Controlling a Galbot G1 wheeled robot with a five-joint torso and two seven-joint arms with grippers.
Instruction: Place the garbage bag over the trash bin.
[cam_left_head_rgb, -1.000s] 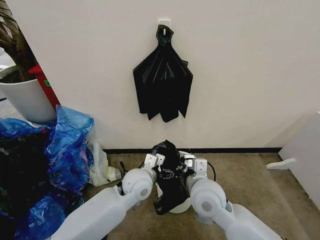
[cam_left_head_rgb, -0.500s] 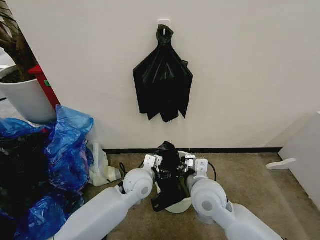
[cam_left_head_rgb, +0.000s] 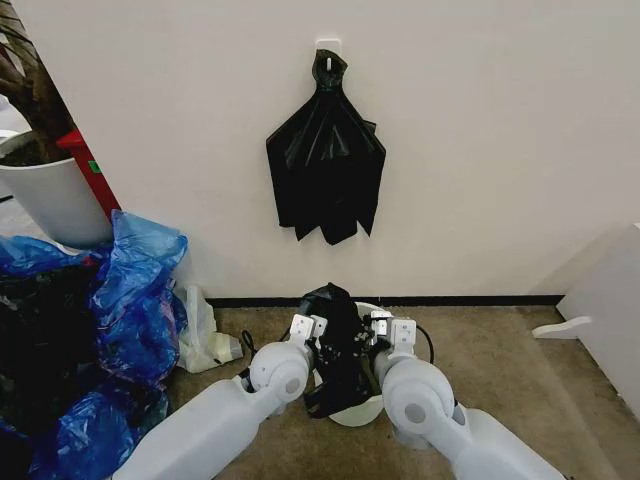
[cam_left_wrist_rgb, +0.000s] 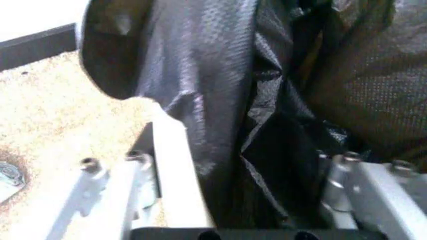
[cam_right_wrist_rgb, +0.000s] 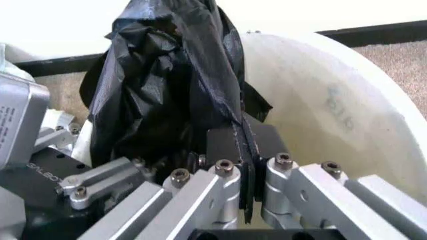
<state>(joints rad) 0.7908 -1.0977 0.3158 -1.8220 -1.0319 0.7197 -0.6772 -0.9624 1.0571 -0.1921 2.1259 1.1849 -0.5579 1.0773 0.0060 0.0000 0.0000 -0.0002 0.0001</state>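
Observation:
The trash bin (cam_left_head_rgb: 352, 414) stands on the carpet by the wall, mostly covered by my two arms; its cream inner wall (cam_right_wrist_rgb: 333, 115) is in the right wrist view. The garbage bag (cam_left_head_rgb: 335, 335) is bunched up black over the bin's mouth between both grippers, and a tail hangs down the bin's front. My right gripper (cam_right_wrist_rgb: 245, 145) is shut on a thin fold of the bag (cam_right_wrist_rgb: 167, 85) just above the rim. My left gripper (cam_left_wrist_rgb: 247, 145) is half open and closing, the crumpled bag (cam_left_wrist_rgb: 220, 75) filling the gap between its fingers (cam_left_wrist_rgb: 170, 165).
A fan-shaped bunch of black bags (cam_left_head_rgb: 325, 170) hangs from a wall hook above the bin. Blue plastic bags (cam_left_head_rgb: 135, 300) pile up at the left, with a white plant pot (cam_left_head_rgb: 50, 195) behind them. White furniture (cam_left_head_rgb: 610, 300) stands at the right. Bare carpet (cam_left_head_rgb: 500, 370) lies right of the bin.
My left arm has edged down, and the bag's hanging tail has shifted a little up and left. The right arm has barely moved.

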